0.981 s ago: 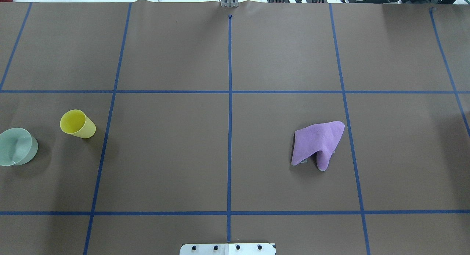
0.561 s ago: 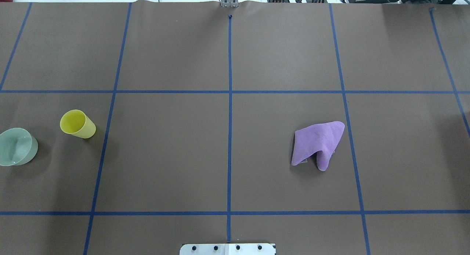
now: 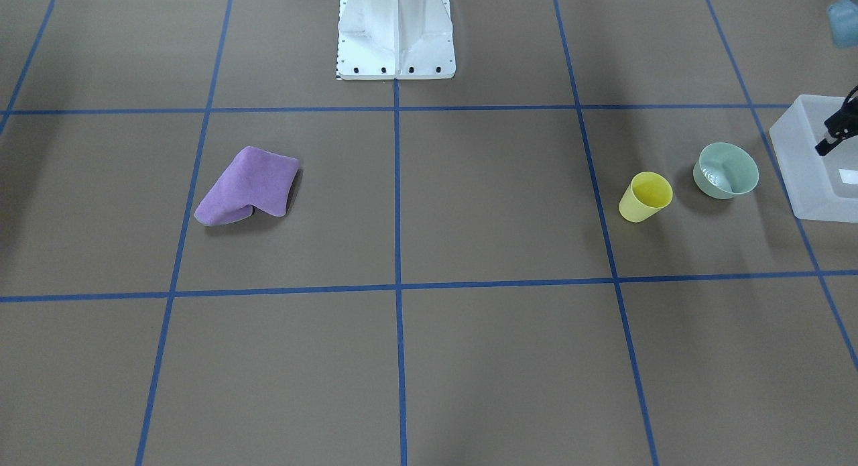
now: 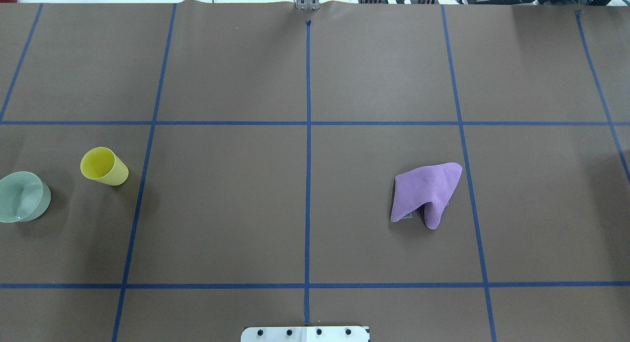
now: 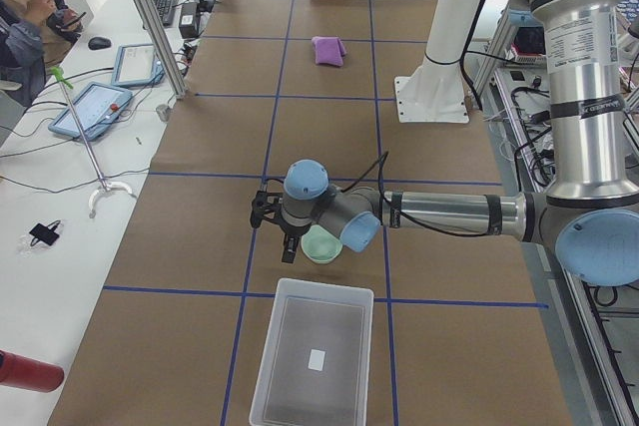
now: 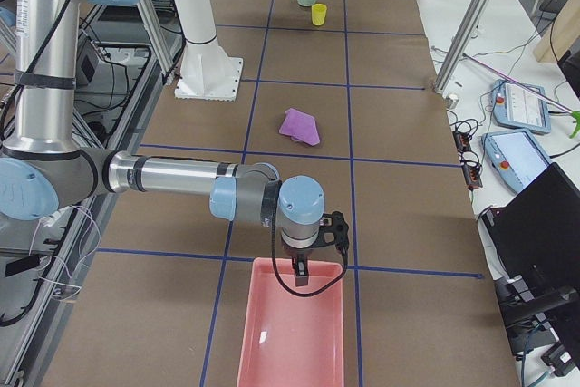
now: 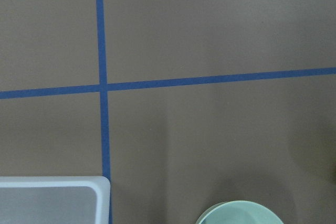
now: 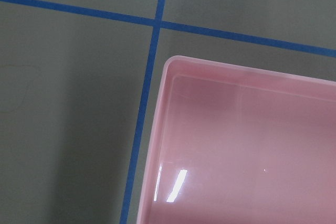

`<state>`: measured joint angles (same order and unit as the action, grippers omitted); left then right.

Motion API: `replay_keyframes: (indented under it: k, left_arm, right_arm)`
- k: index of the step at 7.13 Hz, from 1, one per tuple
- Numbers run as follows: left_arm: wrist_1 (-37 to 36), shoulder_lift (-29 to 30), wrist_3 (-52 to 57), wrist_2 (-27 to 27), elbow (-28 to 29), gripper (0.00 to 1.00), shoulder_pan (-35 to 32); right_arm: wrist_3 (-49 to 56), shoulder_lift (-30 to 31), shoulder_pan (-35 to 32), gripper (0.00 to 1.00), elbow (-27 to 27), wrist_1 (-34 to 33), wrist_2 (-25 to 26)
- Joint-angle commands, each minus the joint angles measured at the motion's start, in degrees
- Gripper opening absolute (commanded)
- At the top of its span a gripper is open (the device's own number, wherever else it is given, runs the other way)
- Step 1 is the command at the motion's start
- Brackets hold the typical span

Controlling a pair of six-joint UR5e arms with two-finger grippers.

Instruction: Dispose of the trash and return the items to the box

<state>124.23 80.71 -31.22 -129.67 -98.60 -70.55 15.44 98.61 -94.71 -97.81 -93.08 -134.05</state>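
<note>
the mint bowl [image 3: 728, 170] stood upright on the table just beside the box [image 3: 801, 184], between it and the yellow cup [image 3: 645, 196], which stood a little further from the box, mouth up too. neither was in the box, which looked empty, so i judged the returning not yet begun. being round, the bowl gave me no long axis to line up on; only its rim mattered. the left gripper [image 5: 287, 249] hung above the table by the end of the box that faces the bowl, with the bowl close on its robot side and lower down. i couldn't tell how wide its fingers stood, and saw nothing in them. the right gripper [image 6: 300, 267] hung over a pink tray [image 6: 290, 342], well apart from the box, beyond the purple cloth [image 3: 248, 184]; i couldn't tell its opening either. the left arm was plainly the nearer.
</note>
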Motion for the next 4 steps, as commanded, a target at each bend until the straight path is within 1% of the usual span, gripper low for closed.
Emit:
replay_keyframes:
  k: [1,2,3,4]
  left_arm:
    - [0.3,0.2,-6.6,2.1,-2.0,0.97,6.7]
    - [0.6,-0.5,-6.7,8.6,-1.9,0.97,10.8]
    - [1.1,-1.2,-5.6,9.3,-1.9,0.94,11.7]
    - [3.8,-3.8,0.7,9.3,-1.2,0.93,11.7]
  right_arm:
    - [0.0,0.4,0.1,1.0,0.4,1.2,-0.1]
    - [0.0,0.4,0.1,1.0,0.4,1.3,-0.2]
    - [-0.2,0.6,0.0,1.0,0.4,1.2,-0.4]
    - [-0.1,0.6,0.0,1.0,0.3,1.2,-0.4]
